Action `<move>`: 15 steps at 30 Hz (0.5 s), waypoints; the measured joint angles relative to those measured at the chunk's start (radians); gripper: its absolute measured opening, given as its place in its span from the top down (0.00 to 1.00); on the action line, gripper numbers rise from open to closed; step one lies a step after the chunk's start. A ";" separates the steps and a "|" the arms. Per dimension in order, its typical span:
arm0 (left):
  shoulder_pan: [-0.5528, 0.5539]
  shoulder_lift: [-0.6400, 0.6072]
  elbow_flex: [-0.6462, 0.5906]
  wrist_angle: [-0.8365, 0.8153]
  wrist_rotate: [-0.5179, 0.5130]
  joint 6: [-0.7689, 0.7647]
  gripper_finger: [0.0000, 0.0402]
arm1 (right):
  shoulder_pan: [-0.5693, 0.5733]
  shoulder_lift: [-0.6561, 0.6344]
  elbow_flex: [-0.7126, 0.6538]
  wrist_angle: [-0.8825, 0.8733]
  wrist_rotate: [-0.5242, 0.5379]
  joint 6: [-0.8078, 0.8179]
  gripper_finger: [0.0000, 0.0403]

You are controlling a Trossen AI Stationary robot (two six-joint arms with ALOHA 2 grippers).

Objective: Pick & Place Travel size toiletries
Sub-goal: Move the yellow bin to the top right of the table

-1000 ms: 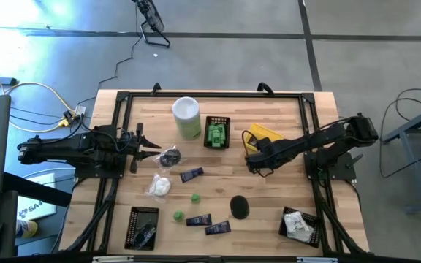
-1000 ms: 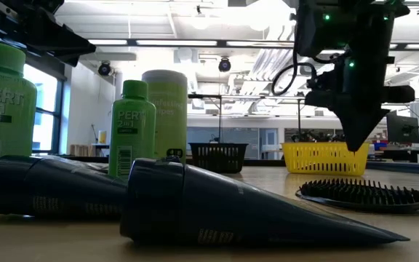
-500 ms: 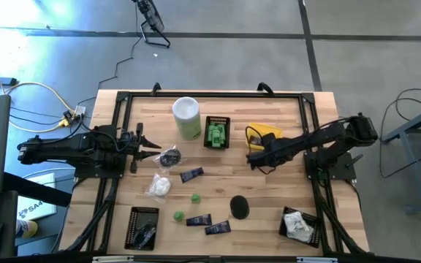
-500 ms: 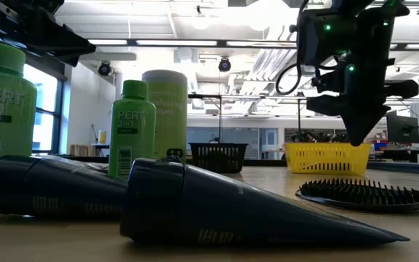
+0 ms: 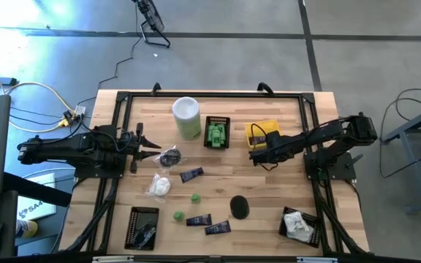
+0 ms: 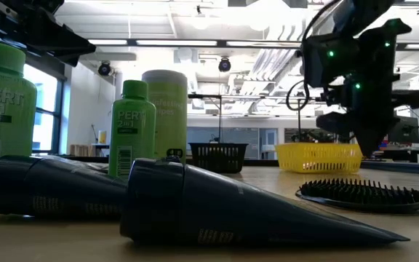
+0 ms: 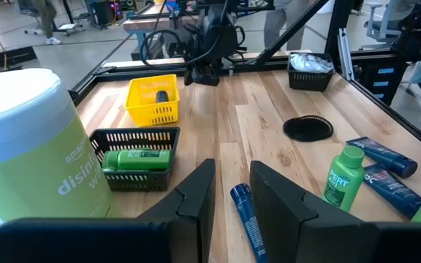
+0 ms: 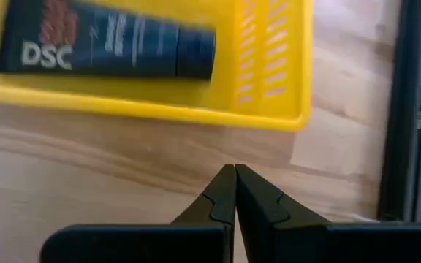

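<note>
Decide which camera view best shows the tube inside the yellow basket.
Right wrist view: the tube lies large in the basket, lettering readable. Left wrist view shows it small; the high view barely; the low view shows only the basket's wall.

"DSC" on navy tube (image 8: pixel 108 50); "PERT 2in1" on green bottle (image 6: pixel 132 127).

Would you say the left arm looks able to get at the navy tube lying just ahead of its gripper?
Probably yes: the navy tube lies flat on bare wood just ahead of the left gripper, whose fingers stand apart, though a bagged black brush lies between them.
</note>
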 joint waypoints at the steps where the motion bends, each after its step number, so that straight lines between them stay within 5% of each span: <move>1: 0.000 0.000 0.000 0.000 0.000 0.000 0.79 | 0.000 0.000 -0.004 0.008 -0.014 -0.001 0.99; 9: 0.000 0.000 0.000 0.000 0.000 0.000 0.79 | 0.032 -0.075 0.010 0.071 -0.023 -0.029 0.99; 15: 0.000 0.000 0.000 0.000 0.000 0.000 0.79 | 0.027 -0.093 0.010 0.279 -0.024 -0.167 0.99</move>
